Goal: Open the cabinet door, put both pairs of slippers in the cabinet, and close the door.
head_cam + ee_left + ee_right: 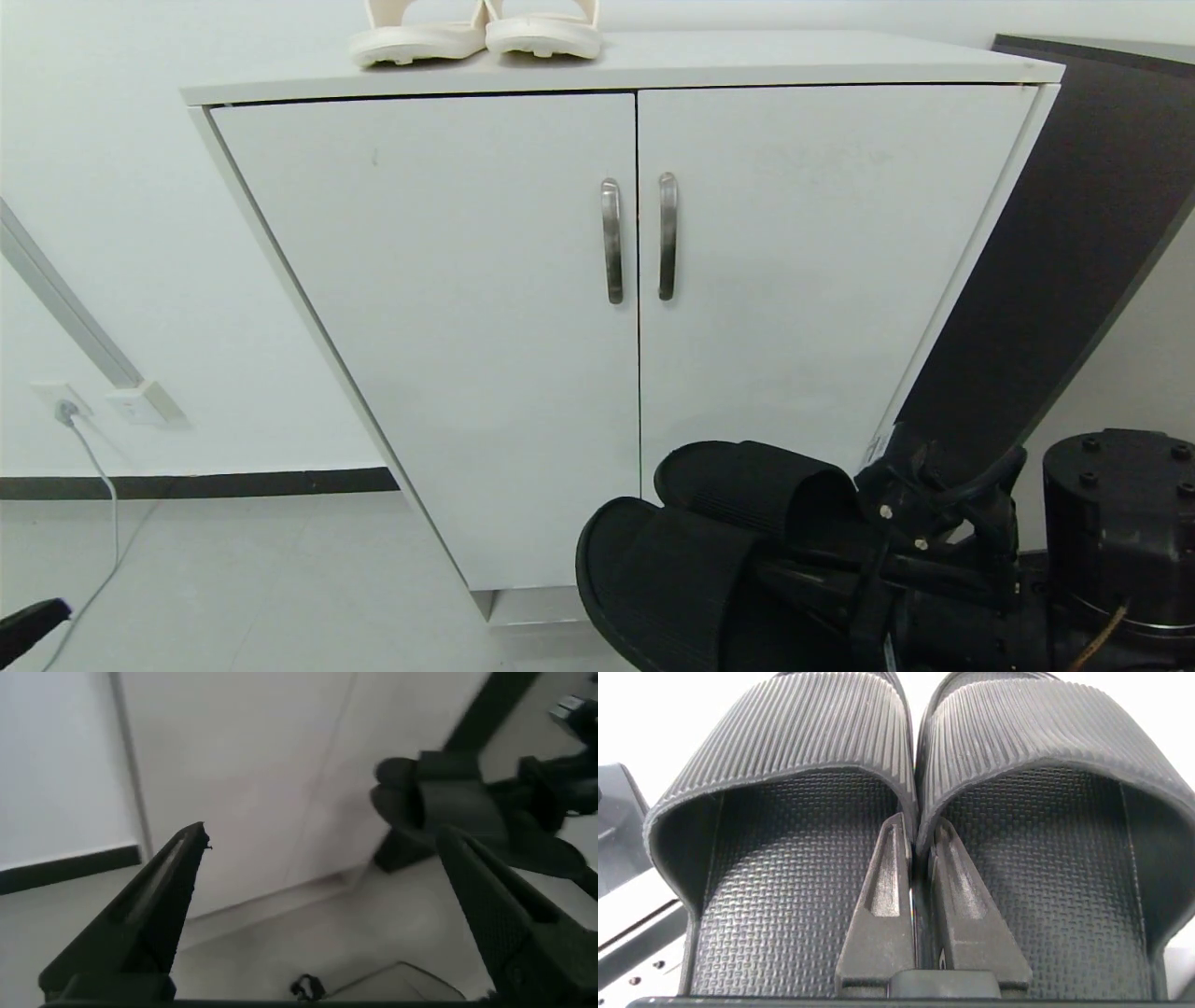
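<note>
Right claw (918, 833): fingers nearly together, one inside each shoe, pinching the inner side walls of the black slippers (709, 551). The pair is held low at lower centre-right of the head frame, in front of the bottom of the right door (822, 280). Contact with the door: can't tell.

Left claw (322, 835): fingers spread wide, nothing between them. It sits low in the lower left corner, above the floor (280, 579).

Cabinet (747, 63): both doors closed, with two metal handles (611, 241) side by side at frame centre. White slippers (476, 37) sit on its top, upper centre-left, at the front edge, side by side.

Room: white wall (112, 187), dark skirting strip (187, 483), socket (65, 403) at left with a grey cable (107, 523) running down. A dark panel (1055, 280) stands right of the cabinet.
</note>
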